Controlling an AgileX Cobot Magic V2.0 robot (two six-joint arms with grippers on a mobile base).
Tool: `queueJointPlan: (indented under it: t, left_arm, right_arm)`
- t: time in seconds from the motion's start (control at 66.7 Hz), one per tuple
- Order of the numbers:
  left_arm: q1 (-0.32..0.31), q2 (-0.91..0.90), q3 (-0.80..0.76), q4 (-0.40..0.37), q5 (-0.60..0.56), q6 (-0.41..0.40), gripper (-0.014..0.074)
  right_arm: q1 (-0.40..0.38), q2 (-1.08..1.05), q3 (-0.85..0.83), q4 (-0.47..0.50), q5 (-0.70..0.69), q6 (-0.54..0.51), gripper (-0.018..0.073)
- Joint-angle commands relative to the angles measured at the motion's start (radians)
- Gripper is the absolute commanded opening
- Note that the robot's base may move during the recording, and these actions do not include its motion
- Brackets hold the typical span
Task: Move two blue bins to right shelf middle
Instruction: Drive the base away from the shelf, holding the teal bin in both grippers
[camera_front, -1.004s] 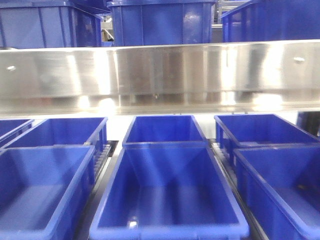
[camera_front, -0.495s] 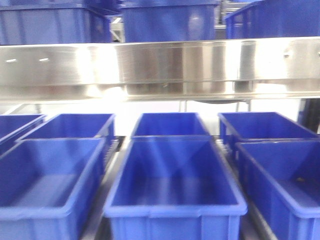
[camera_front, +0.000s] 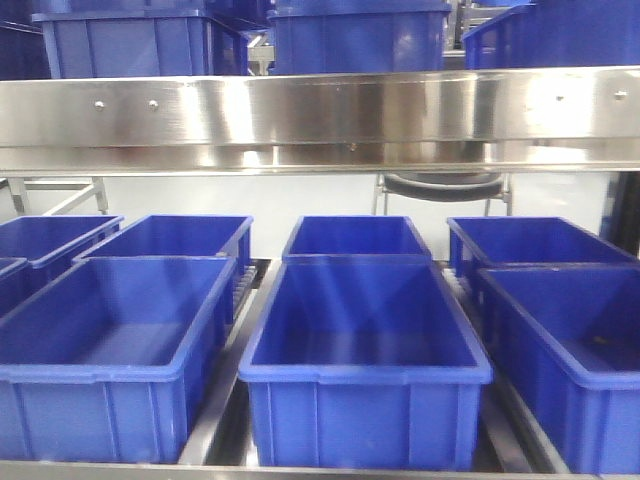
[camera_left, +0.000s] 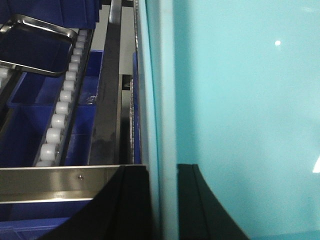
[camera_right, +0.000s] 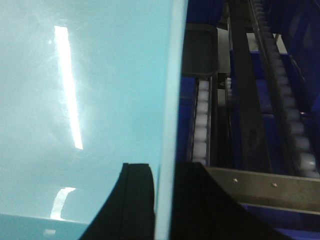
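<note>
**A:** Front view first. What stands around?

**B:** Rows of dark blue bins (camera_front: 365, 350) sit open-topped on a shelf, near and far. A steel rail (camera_front: 320, 110) crosses above them, with more dark bins on the level over it. A dark chair seat (camera_front: 440, 185) stands before the white wall behind.

**A:** And the left wrist view?

**B:** To the left a track of white rollers (camera_left: 57, 120) runs far-ward beside a steel crossbar (camera_left: 65, 181), with a metal tray (camera_left: 35, 45) lying far left. The pale blue bin (camera_left: 240, 100) fills the right side, smooth, plain and glossy. The left gripper (camera_left: 162, 200) is narrow, with one black finger on each side of the bin's wall, clamping it.

**A:** Right wrist?

**B:** It is mirrored. Rollers (camera_right: 202, 120) and another steel bar (camera_right: 270, 190) are on the right, and the pale wall is on the left, streaked with lamp glare. The right gripper (camera_right: 162, 200) pinches that wall the same way. I cannot tell whether a second bin nests inside.
</note>
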Motion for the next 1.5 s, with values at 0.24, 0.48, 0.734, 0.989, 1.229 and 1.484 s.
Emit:
queueJointPlan:
  t: [0.24,0.48,0.734,0.989,1.229,1.484]
  left_arm:
    - [-0.005,-0.011,-0.017,-0.04,-0.133,0.0,-0.0111]
    - [-0.005,-0.011,-0.017,-0.04,-0.133,0.0,-0.0111]
    - [-0.005,-0.011,-0.017,-0.04,-0.133,0.0,-0.0111]
    - [-0.005,-0.011,-0.017,-0.04,-0.133,0.0,-0.0111]
    - [-0.005,-0.011,-0.017,-0.04,-0.133,0.0,-0.0111]
    - [-0.005,-0.011,-0.017,-0.04,-0.133,0.0,-0.0111]
  right_arm:
    - [0.006,-0.02,-0.02,0.062,-0.108,-0.018,-0.0167]
    - [0.006,-0.02,-0.02,0.062,-0.108,-0.018,-0.0167]
    - [0.006,-0.02,-0.02,0.062,-0.108,-0.018,-0.0167]
    - [0.006,-0.02,-0.02,0.062,-0.108,-0.018,-0.0167]
    - [0.006,-0.02,-0.02,0.062,-0.108,-0.018,-0.0167]
    - [0.006,-0.02,-0.02,0.062,-0.108,-0.018,-0.0167]
